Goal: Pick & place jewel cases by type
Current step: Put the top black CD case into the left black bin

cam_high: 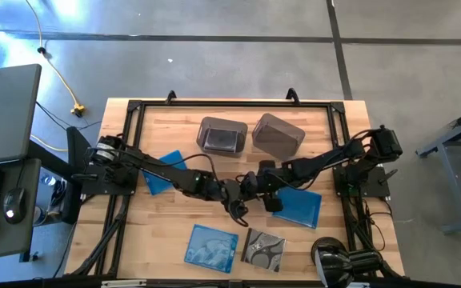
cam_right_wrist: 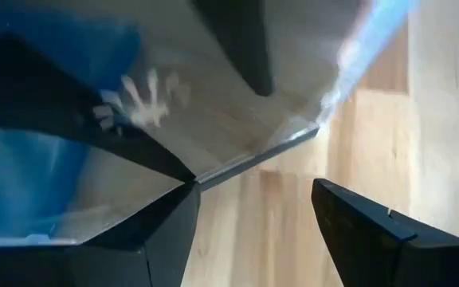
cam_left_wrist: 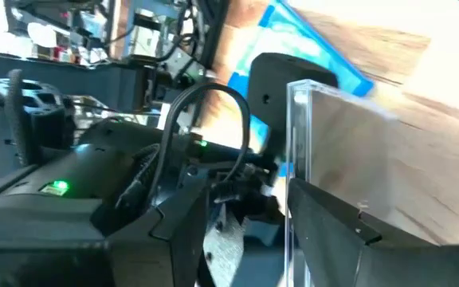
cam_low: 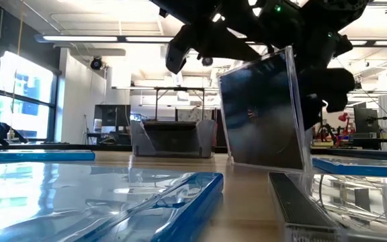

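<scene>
The left gripper (cam_high: 232, 198) stands part open around a dark, thin, glossy plastic jewel case (cam_low: 264, 111) upright on edge above mid-table, probably about to grip it. The right gripper (cam_high: 253, 186), just beside it, stands part open. Flat blue jewel cases (cam_high: 298, 206) lie nearby; two translucent grey bins (cam_high: 277, 134) wait behind.
</scene>
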Robot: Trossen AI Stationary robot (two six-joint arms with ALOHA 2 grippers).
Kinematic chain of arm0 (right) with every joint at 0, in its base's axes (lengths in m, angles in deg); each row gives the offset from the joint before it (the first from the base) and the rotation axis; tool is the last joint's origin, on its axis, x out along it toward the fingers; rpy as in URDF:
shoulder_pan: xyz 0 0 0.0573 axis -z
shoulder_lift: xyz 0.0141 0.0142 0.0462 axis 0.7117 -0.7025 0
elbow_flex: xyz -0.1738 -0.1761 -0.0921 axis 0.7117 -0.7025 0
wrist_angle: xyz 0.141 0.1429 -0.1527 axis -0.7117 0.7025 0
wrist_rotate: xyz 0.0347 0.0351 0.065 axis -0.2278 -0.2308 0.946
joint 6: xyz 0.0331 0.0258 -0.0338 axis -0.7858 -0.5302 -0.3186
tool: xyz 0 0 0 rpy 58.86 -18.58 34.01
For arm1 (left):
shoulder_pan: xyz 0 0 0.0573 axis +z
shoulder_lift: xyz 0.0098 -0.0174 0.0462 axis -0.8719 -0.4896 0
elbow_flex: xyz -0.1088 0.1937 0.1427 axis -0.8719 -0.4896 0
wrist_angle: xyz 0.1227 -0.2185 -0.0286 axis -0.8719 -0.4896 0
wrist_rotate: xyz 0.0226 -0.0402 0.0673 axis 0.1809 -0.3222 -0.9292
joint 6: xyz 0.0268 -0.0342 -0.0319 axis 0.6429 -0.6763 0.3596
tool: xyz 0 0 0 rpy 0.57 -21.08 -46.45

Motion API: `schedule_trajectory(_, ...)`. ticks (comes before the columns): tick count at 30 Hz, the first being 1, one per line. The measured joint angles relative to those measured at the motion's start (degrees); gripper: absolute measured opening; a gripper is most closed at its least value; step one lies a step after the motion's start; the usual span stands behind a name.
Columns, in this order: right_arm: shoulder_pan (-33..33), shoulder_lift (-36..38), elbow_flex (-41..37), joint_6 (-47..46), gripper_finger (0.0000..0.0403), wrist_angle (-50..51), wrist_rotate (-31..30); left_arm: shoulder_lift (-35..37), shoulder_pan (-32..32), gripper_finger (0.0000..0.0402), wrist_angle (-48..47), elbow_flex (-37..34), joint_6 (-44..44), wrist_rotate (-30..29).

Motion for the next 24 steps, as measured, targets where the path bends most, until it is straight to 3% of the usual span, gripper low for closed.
schedule_trajectory(7, -0.07, 0.02, 0.11, -1.36, 0.0244, -0.09, 0.73, 0.04, -0.03, 0.0177, -0.86, 0.07, -5.18, 2.22)
schedule_trajectory(15, -0.22, 0.09, 0.22, 0.36, 0.0244, 0.17, 1.36, -0.05, -0.79, 0.0177, 2.22, -0.07, -2.58, 0.90)
schedule_trajectory(24, -0.42, 1.98, 0.28, 2.61, 0.0244, 1.38, -0.54, -0.03, -0.74, 0.0177, 1.33, 0.08, -6.20, 1.82)
